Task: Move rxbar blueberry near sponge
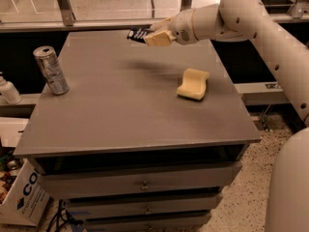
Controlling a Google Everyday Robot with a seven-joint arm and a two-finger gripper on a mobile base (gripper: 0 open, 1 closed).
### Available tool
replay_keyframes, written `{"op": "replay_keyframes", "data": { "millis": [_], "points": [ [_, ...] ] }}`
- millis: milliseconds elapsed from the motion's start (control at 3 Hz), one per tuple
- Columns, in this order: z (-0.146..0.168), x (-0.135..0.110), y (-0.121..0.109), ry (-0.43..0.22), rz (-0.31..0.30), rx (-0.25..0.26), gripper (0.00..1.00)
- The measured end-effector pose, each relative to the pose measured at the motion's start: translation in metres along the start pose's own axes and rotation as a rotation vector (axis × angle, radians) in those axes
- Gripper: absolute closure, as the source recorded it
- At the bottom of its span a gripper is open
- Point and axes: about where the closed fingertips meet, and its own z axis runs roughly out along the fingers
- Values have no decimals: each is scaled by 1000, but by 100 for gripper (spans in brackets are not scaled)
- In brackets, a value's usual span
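Note:
My gripper [150, 35] hangs in the air above the far middle of the grey table [120, 115], shut on the rxbar blueberry [138, 34], a small dark navy bar that sticks out to the left of the cream fingers [157, 38]. The bar is lifted clear of the tabletop and casts a shadow below. The sponge [193, 84], a pale yellow waisted foam block, lies on the right side of the table, below and to the right of the gripper and apart from it.
A silver can [50, 69] stands upright near the table's left edge. A white bottle [7, 90] sits off the table at far left. Drawers [142, 185] front the table below. A cardboard box [24, 197] stands on the floor at lower left.

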Motion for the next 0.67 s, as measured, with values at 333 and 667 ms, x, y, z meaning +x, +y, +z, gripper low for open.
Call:
{"op": "replay_keyframes", "data": {
  "millis": [333,667],
  "points": [
    [0,0,0,1,-1,0,100],
    [-6,10,2,41,-38,-8,100]
  ]
}}
